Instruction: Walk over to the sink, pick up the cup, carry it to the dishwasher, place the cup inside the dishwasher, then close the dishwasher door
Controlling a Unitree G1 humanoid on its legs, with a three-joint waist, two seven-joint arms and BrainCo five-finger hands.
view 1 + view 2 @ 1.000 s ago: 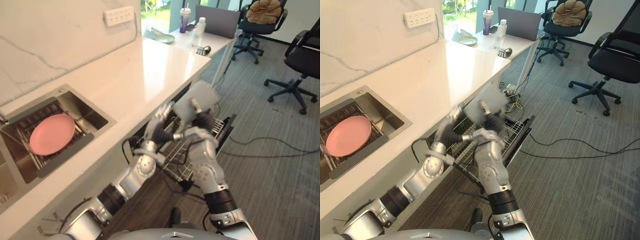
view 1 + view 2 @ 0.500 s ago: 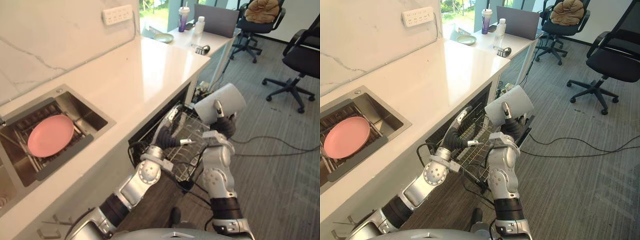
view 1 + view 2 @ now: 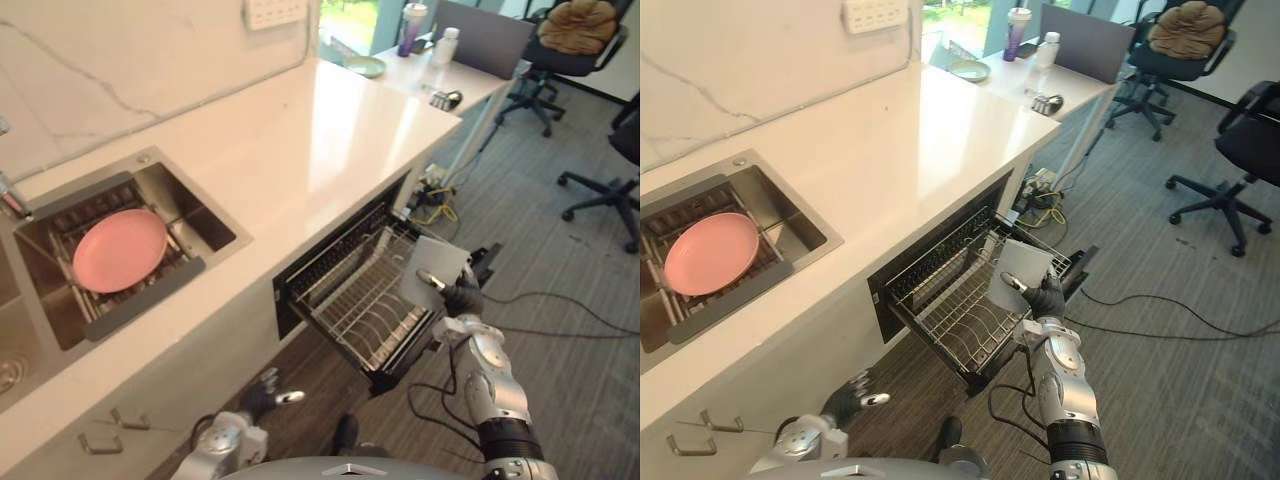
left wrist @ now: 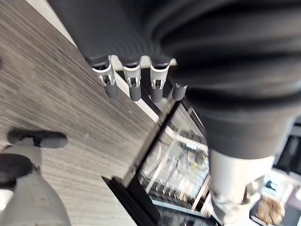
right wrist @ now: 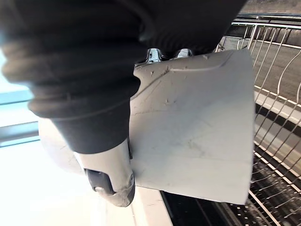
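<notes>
Above the outer edge of the pulled-out silver wire dishwasher rack (image 3: 355, 300), the pale grey tapered cup (image 3: 430, 270) is clasped in the right hand (image 3: 462, 298), presumably for lowering in. The left hand (image 3: 262, 393) hangs low with slack fingers, clear of the rack.

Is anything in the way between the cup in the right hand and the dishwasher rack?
Nothing visible. The right hand holds the cup just over the outer end of the pulled-out rack, and the wires beneath it look bare. The left hand hangs low near the floor, apart from the rack.
</notes>
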